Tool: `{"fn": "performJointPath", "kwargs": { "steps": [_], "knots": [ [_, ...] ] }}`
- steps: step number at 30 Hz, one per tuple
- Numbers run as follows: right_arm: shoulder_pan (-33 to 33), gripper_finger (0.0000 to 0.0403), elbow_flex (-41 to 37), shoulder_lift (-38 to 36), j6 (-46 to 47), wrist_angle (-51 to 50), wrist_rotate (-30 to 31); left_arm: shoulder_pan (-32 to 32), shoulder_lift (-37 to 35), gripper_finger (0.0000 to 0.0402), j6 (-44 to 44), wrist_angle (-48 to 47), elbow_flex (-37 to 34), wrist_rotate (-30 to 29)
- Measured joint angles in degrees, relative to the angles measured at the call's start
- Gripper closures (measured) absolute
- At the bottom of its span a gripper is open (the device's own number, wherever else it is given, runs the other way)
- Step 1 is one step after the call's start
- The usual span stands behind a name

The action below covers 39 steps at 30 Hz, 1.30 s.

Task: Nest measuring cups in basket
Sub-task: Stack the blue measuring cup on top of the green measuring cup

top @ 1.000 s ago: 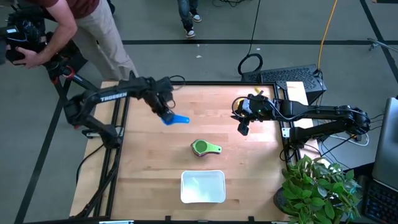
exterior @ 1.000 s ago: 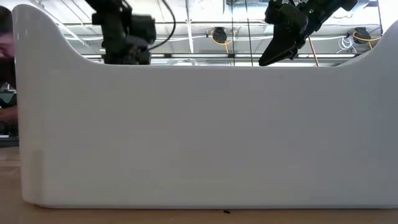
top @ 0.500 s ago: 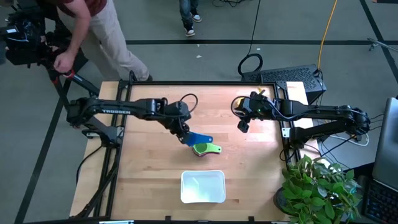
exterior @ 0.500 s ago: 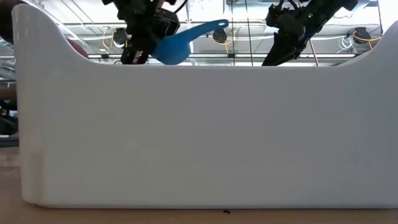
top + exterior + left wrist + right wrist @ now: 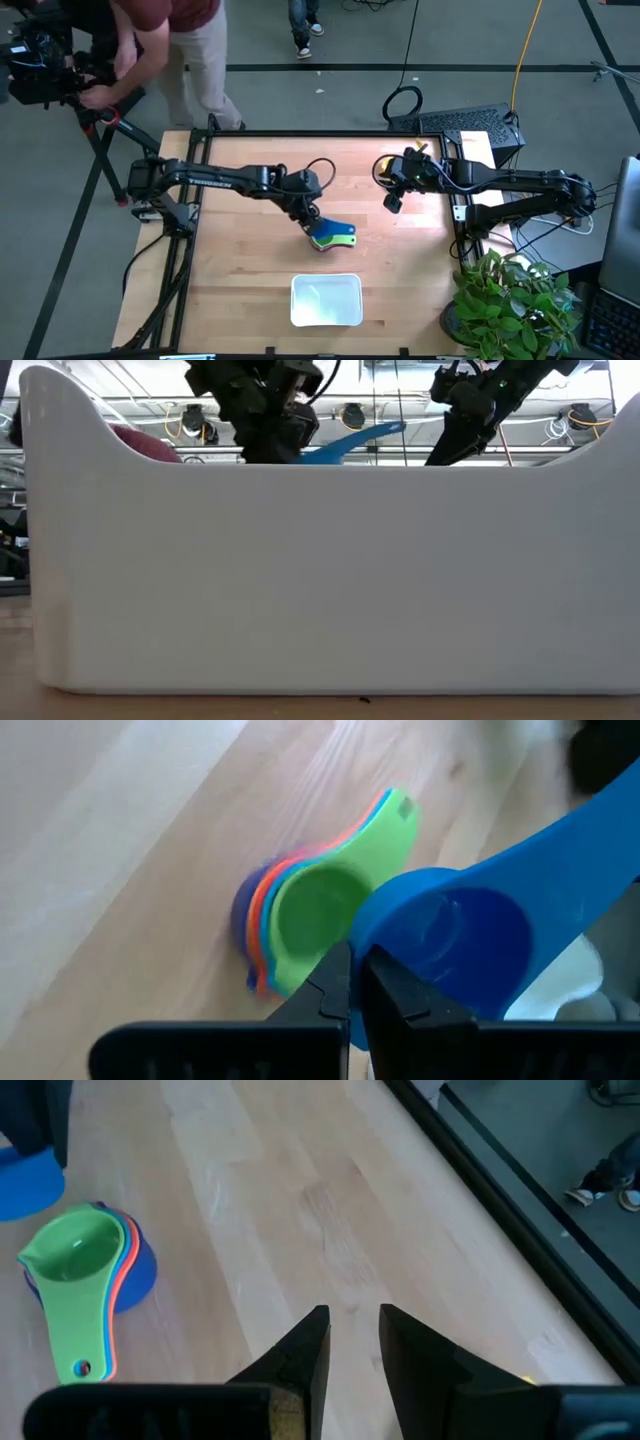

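One blue cup (image 5: 470, 935) you're pinching in the left gripper (image 5: 309, 226), twelve o'clock of the basket (image 5: 326, 300); stack (image 5: 334, 238) partly covered. Right gripper (image 5: 353, 1342) hanging slightly parted, empty.

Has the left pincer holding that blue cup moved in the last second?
Yes. The left pincer carried the blue cup from the table's far left area to right above the green-topped stack.

Two slim matte-black jointed arms, the left one lettered TROSSEN in white, looped black cables, each ending in a dark two-fingered left hand (image 5: 311, 226) or right hand (image 5: 392, 205).
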Motion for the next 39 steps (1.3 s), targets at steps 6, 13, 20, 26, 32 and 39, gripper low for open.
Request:
{"fn": "performJointPath", "kwargs": {
  "steps": [6,13,20,26,32,39],
  "knots": [
    [0.00,0.0318,0.00,-0.16,0.02,0.21,0.07,-0.25,2.73,0.0394,0.90,1.11,-0.05,0.27],
    [0.00,0.0318,-0.02,-0.14,0.02,0.05,0.07,-0.77,5.33,0.0394,1.92,0.74,-0.02,-0.56],
    [0.00,0.0318,-0.02,-0.14,0.02,0.08,0.10,-1.20,7.04,0.0391,2.42,1.62,0.08,-2.69],
    [-0.02,0.0318,-0.02,-0.14,0.02,0.08,0.13,-1.18,7.91,0.0376,3.28,-0.02,-0.01,-4.03],
    [0.00,0.0318,-0.02,-0.14,0.02,0.08,0.11,-1.18,7.88,0.0372,4.96,0.07,0.00,-3.96],
    [-0.02,0.0318,-0.02,-0.14,0.02,0.08,0.11,-1.18,7.86,0.0339,5.92,-0.10,0.00,-3.46]
  ]
}}
